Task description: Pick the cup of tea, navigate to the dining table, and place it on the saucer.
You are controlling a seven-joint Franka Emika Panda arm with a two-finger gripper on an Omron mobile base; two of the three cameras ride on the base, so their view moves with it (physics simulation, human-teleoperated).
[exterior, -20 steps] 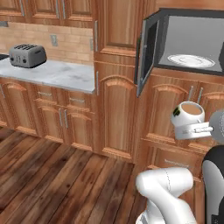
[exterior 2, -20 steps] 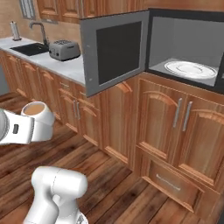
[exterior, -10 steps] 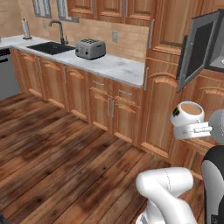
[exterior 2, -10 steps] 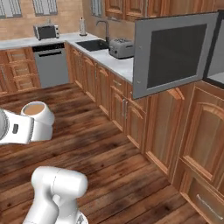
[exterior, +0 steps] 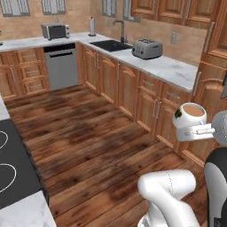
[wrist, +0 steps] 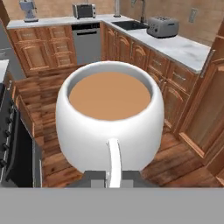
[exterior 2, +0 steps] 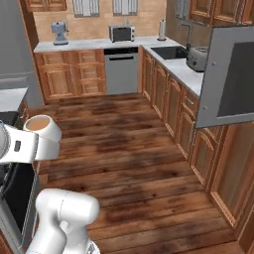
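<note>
Up close, the gripper point(wrist: 111, 177) is seen clamped shut on the handle of the cup of tea point(wrist: 109, 116), which is held upright with pale brown liquid level inside. From the left base view, the cup of tea point(exterior: 189, 120) is carried in the air above a wooden floor point(exterior: 93, 137), a dark green mark showing on its side, with the gripper point(exterior: 205, 131) at its right. From the right base view, the cup of tea point(exterior 2: 42, 135) is seen at the left, to the right of a black cooktop point(exterior 2: 17, 188). Beyond it, a marble counter point(exterior: 170, 66) on wooden cabinets carries a grey toaster point(exterior: 147, 48) beside a dark sink point(exterior: 110, 45). A dishwasher point(exterior 2: 121, 72) is set into the far run of cabinets.
</note>
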